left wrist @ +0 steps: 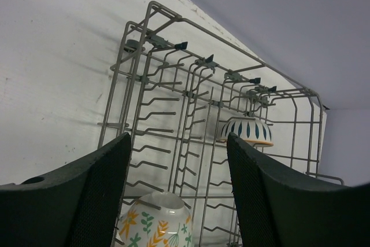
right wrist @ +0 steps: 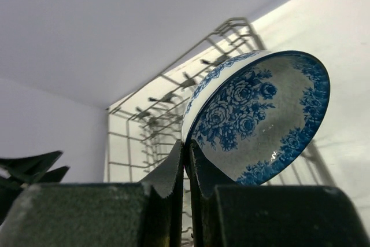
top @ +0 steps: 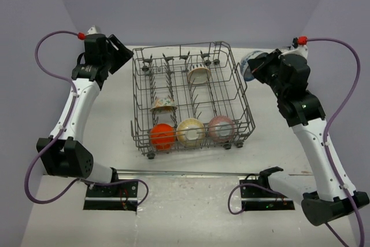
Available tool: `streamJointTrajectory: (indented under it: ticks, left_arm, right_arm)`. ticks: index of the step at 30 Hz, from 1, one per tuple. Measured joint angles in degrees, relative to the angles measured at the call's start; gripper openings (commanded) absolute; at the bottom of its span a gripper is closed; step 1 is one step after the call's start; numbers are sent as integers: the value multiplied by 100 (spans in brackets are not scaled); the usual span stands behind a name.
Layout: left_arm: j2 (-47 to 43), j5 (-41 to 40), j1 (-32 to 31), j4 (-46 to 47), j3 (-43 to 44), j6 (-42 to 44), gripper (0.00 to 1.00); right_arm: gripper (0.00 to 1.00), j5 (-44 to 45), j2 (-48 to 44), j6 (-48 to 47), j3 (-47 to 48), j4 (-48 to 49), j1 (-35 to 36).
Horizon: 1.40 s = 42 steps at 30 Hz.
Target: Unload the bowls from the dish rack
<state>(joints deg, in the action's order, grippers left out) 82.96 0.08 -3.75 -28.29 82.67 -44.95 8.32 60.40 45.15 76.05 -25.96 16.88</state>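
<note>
The grey wire dish rack [top: 137, 93] stands mid-table. Its front row holds an orange bowl [top: 162, 136], a cream-yellow bowl [top: 190, 132] and a pink bowl [top: 221, 128]. A floral whitish bowl [top: 163, 105] lies behind them, and another whitish bowl [top: 199, 74] sits near the back. My left gripper [top: 124, 54] hangs open outside the rack's back left corner. In its wrist view the floral bowl [left wrist: 155, 224] lies low between the fingers [left wrist: 104, 183]. My right gripper [right wrist: 186, 148] is shut on the rim of the blue-and-white bowl [right wrist: 260, 114], held in the air right of the rack [right wrist: 151, 108].
Purple walls close in the table at the back and sides. A metal rail [top: 191, 173] runs along the near edge between the arm bases. Purple cables [top: 46, 56] loop off both arms. White tabletop [top: 115, 114] shows left and right of the rack.
</note>
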Motion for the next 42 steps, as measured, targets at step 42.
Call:
streamJointTrajectory:
  ticks: [42]
  left_arm:
    - [1182, 197, -2, 87, 638, 24, 69]
  right_arm:
    - [0, 1130, 3211, -798, -439, -2398, -3058]
